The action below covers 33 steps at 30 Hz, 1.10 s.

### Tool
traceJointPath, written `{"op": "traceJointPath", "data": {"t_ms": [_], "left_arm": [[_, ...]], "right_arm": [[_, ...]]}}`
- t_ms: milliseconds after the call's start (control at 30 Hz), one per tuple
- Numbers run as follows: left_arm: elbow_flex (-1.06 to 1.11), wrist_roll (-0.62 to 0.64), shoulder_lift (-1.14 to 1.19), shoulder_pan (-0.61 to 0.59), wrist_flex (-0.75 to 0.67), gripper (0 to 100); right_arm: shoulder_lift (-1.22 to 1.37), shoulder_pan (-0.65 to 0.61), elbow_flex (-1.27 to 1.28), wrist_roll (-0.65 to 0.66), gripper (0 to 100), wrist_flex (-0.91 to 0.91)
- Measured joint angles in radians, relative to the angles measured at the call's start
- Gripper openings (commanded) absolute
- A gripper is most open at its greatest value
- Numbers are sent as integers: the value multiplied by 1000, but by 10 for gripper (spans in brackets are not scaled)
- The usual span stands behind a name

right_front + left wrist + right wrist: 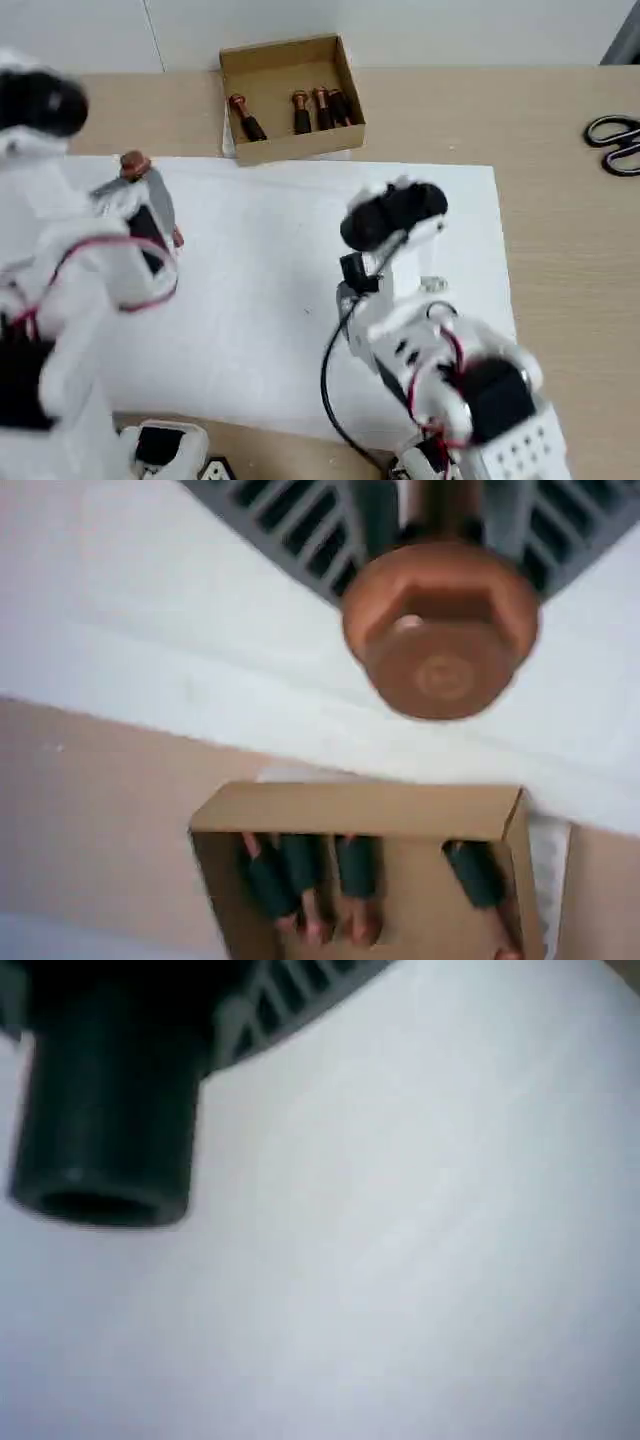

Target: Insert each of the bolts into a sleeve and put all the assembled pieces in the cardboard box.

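My left gripper (142,182) grips the copper-coloured metal bolt (440,630), my right gripper (130,1010) the black plastic tube sleeve (105,1120) — well apart. If they meet crooked, the bolt could jam or drop — never reaching the brown cardboard box (300,143).

The open cardboard box (298,146) holds four assembled pieces (301,112) lying flat; one copper hex-head bolt (440,630) and one black tubular sleeve (105,1110) are outside it, separate.

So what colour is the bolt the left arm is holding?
Copper-brown bolt, clearest in left wrist view.
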Motion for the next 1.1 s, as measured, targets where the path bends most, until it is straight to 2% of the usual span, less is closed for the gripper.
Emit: {"op": "traceJointPath", "data": {"t_ms": [200, 333, 500, 600, 767, 1100], "left_arm": [[453, 48, -361, 0, -245, 6], [779, 51, -632, 0, -437, 6], [1079, 86, -930, 66, -537, 6], [1162, 140, -1043, 124, -539, 6], [1186, 242, -1048, 157, -566, 6], [1200, 293, -1043, 275, -577, 6]], "right_arm": [[-204, -60, 229, 3, 2, -155], [-313, -120, 373, 52, 2, -256], [-465, -201, 537, 71, 2, -359], [-549, -245, 623, 71, 2, -379], [-654, -290, 730, 130, 2, -422], [-657, -292, 747, 212, 2, -532]]}}
